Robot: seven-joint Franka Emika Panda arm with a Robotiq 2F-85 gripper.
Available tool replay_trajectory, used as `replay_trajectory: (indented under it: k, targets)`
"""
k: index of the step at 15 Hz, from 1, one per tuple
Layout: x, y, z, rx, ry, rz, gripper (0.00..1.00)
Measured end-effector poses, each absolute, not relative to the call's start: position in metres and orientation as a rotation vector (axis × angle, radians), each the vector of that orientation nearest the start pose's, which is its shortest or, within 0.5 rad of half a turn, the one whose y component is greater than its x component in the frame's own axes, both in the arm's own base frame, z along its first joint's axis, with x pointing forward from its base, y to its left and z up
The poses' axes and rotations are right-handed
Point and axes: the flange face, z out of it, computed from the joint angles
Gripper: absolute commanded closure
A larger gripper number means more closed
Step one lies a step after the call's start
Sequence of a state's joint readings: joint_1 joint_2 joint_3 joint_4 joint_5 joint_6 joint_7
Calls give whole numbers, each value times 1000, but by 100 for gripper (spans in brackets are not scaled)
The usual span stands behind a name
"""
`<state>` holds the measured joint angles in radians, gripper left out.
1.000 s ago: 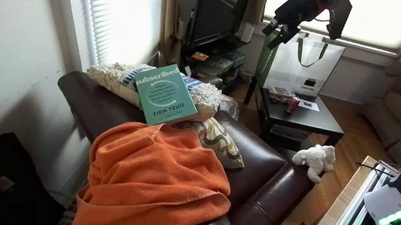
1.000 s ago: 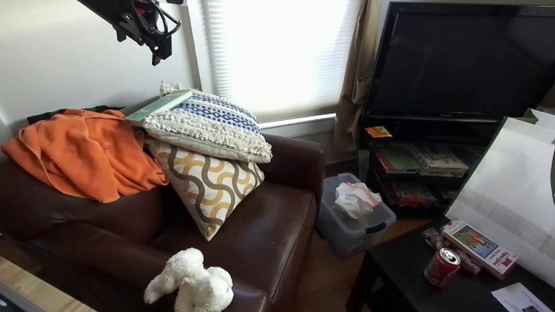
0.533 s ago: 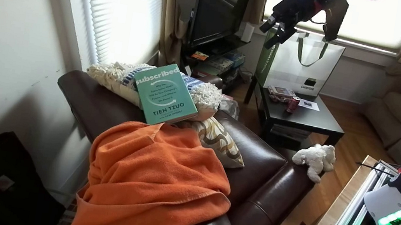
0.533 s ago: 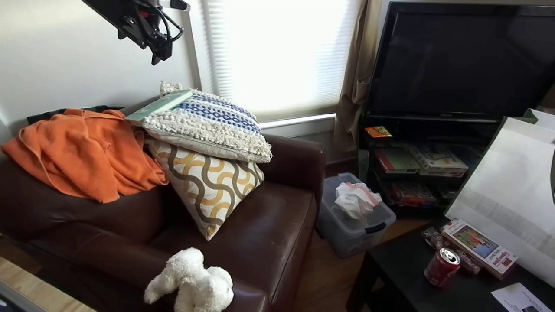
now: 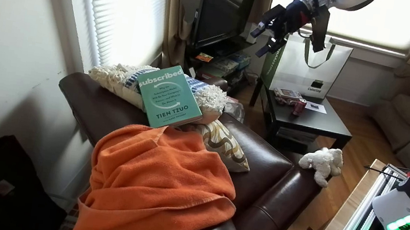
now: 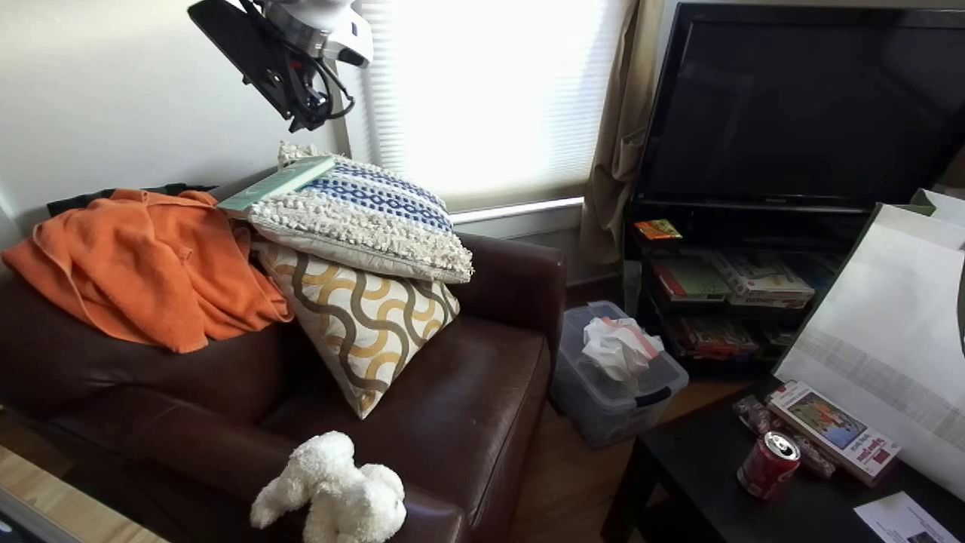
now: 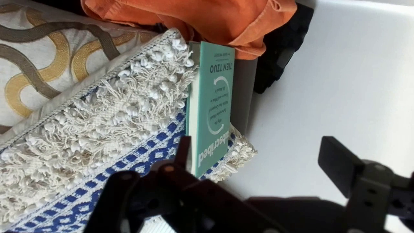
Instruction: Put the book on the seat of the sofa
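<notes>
Leather sofa seat [image 6: 469, 369] below, your gripper [image 7: 259, 152] spread-fingered: pinch the Subscribed book [image 7: 216, 103] (likely stiff, slick) at its wrist-view 9 o'clock edge.

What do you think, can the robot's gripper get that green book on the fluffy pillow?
Probably yes: the gripper is open, and nothing lies on top of the teal "Subscribed" book. It must come closer first, though, and the blue-and-white pillow underneath may be squashy.
</notes>
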<state>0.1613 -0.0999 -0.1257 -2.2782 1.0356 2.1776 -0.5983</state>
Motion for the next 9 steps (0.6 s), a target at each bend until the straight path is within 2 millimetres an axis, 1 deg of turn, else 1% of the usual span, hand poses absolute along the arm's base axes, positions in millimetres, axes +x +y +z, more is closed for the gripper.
replay_trajectory:
  k: [3, 6, 8, 9]
  targets:
    - [539, 56, 375, -2323, 7, -197, 0]
    - [566, 72, 344, -2331, 0, -139, 0]
    - [578, 79, 333, -2329, -4, -122, 0]
    - [582, 80, 332, -2329, -5, -121, 0]
